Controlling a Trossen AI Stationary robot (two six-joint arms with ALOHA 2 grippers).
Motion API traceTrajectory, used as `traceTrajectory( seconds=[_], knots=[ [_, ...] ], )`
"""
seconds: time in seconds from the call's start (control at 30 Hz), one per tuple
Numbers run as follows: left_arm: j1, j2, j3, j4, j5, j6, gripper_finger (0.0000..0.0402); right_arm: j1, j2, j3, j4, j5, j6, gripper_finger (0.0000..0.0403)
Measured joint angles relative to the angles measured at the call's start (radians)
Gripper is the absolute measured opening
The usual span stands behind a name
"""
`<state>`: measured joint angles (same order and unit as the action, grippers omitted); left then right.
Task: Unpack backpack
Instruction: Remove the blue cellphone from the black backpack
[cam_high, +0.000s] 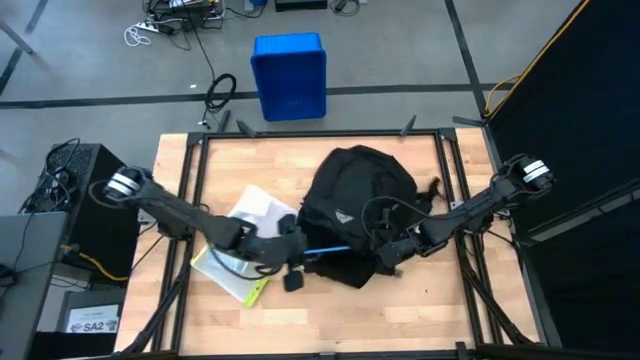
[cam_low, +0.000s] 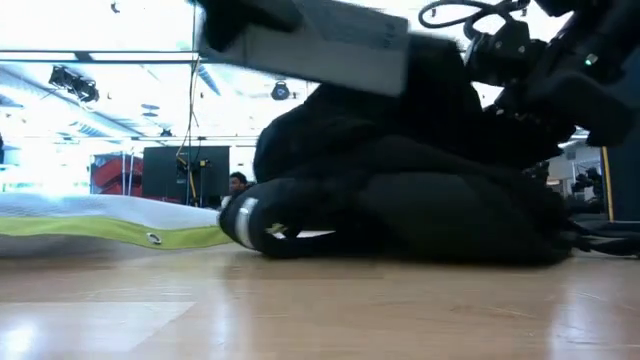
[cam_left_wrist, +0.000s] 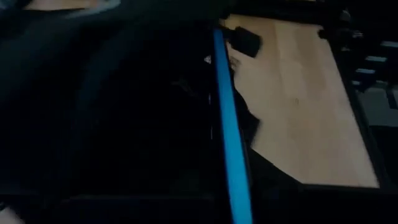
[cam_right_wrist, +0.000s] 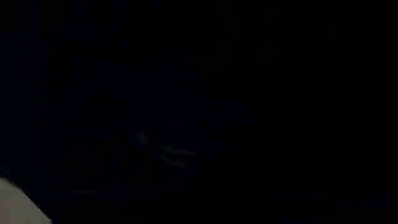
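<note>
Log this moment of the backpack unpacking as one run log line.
phase: unpacking | backpack: lying mid-table | left gripper: shut, at its near-left edge | right gripper: shut, at its near-right edge | white-and-green pouch: on table, left

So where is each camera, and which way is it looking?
High view: above the table, looking down; both arms, backpack, blue bin.
Low view: at tabletop height, looking across at the backpack; arm parts overhead.
Left wrist view: on the left arm, facing the backpack and a blue strip.
Right wrist view: almost all dark.
Shared: high and left wrist both show the blue strip.
</note>
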<state>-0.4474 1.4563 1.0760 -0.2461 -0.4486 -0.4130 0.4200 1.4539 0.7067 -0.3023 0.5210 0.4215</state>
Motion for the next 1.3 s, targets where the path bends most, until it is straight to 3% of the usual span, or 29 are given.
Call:
traceTrajectory(
  seconds=[0.1,0.2,0.27,0.33,0.5,0.67,0.77,1.07,1.3],
  knots=[
    [-0.047,-0.058,0.000,-0.093,-0.130,-0.035,0.0001,-0.004,0.000,0.000,-0.046,-0.003,0.031,0.0001],
    [-0.083,-0.096,0.000,-0.174,-0.335,-0.068,0.0001,-0.004,0.000,0.000,-0.094,-0.029,0.060,0.0003],
    [-0.084,-0.115,0.000,-0.251,-0.473,-0.128,0.0001,-0.004,0.000,0.000,-0.120,-0.058,0.077,0.0006],
    [-0.059,-0.120,0.000,-0.358,-0.538,-0.210,0.0000,-0.002,0.000,0.000,-0.140,-0.076,0.097,0.0008],
    [0.074,-0.107,-0.030,-0.581,-0.486,-0.409,0.0000,0.003,0.000,0.000,-0.159,-0.091,0.112,0.0008],
    [0.264,-0.105,-0.153,-0.565,-0.345,-0.431,0.0000,0.003,0.000,0.000,-0.156,-0.095,0.109,0.0004],
    [0.375,-0.105,-0.214,-0.521,-0.371,-0.425,0.0000,0.003,0.000,0.000,-0.155,-0.095,0.105,0.0008],
    [0.603,-0.105,-0.267,-0.374,-0.408,-0.141,0.0038,-0.002,0.000,0.000,-0.148,-0.096,0.093,0.0015],
    [0.707,-0.105,-0.266,-0.308,-0.254,-0.057,0.0130,-0.003,0.000,0.000,-0.143,-0.097,0.098,0.0014]
  ],
)
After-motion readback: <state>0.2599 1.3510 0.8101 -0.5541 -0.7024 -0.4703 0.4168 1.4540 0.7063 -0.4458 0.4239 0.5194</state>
